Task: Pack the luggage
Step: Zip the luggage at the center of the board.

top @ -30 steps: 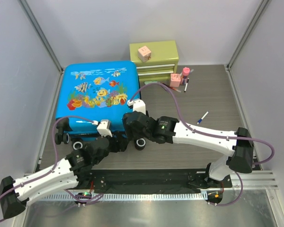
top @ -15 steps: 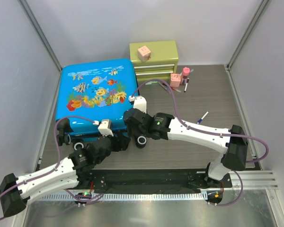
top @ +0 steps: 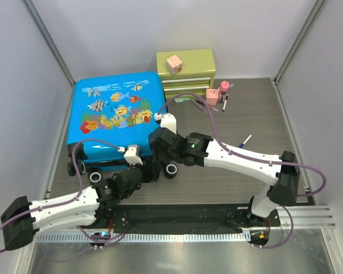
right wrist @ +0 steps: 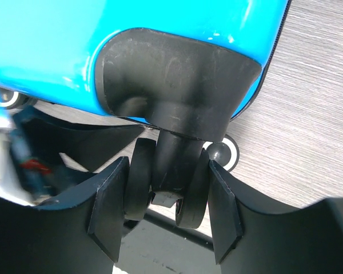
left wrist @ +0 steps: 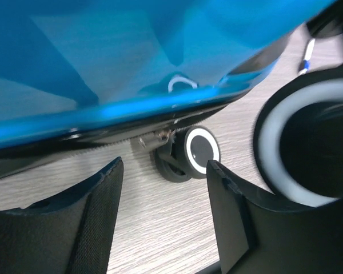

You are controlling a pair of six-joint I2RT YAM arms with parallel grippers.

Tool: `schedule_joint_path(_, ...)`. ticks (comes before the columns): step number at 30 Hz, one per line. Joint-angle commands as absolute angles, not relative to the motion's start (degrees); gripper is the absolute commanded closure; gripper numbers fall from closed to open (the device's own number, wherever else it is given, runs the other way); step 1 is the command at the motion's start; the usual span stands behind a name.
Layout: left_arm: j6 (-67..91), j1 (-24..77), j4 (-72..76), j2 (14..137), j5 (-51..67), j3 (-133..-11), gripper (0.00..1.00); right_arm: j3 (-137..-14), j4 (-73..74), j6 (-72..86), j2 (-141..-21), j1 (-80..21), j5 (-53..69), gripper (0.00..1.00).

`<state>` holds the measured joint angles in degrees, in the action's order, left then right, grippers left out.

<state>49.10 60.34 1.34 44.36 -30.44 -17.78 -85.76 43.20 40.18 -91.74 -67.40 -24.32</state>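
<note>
two robot arms reach from the near edge of a wood-grain worktop (top: 257, 108) toward the luggage (top: 114, 114), a bright blue hard-shell case with a fish and coral print. it lies flat and closed on the left rear part of the worktop, printed side up, with its black wheels facing the arms

the left arm stretches low from the near left corner, angled up and to the right. the left gripper (top: 148, 171) sits just beside the luggage's near edge. in its wrist view the fingers (left wrist: 100, 211) are released and spread with nothing between them, low over the worktop, and the blue shell overhangs them from above

the right arm extends from the near right, folded at the elbow, across to the luggage's near right corner. the right gripper (right wrist: 167, 202) angles down at the corner's twin wheel (right wrist: 166, 182), and its fingers (right wrist: 111, 197) are clenched against both outer sides of that wheel

a green drawer chest (top: 186, 71) stands behind the luggage, to its right
</note>
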Motion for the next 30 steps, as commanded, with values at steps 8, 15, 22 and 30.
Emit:
schedule_joint_path(8,49.05,65.56,7.02,45.88,-44.03,-20.13,0.49,-88.16,40.61,35.42,-86.22,-68.55,-21.71,0.99)
schedule_joint_path(15,45.79,65.57,10.46,46.66,-44.3,-19.77,0.51,-88.07,39.82,35.6,-86.04,-68.55,-20.75,0.99)
schedule_joint_path(22,44.21,65.57,11.42,48.16,-46.05,-19.95,0.57,-87.71,37.62,36.04,-85.87,-68.64,-18.2,0.99)
schedule_joint_path(30,43.51,65.57,10.72,51.5,-49.92,-21.01,0.65,-87.19,35.25,36.83,-85.25,-68.73,-15.82,0.99)
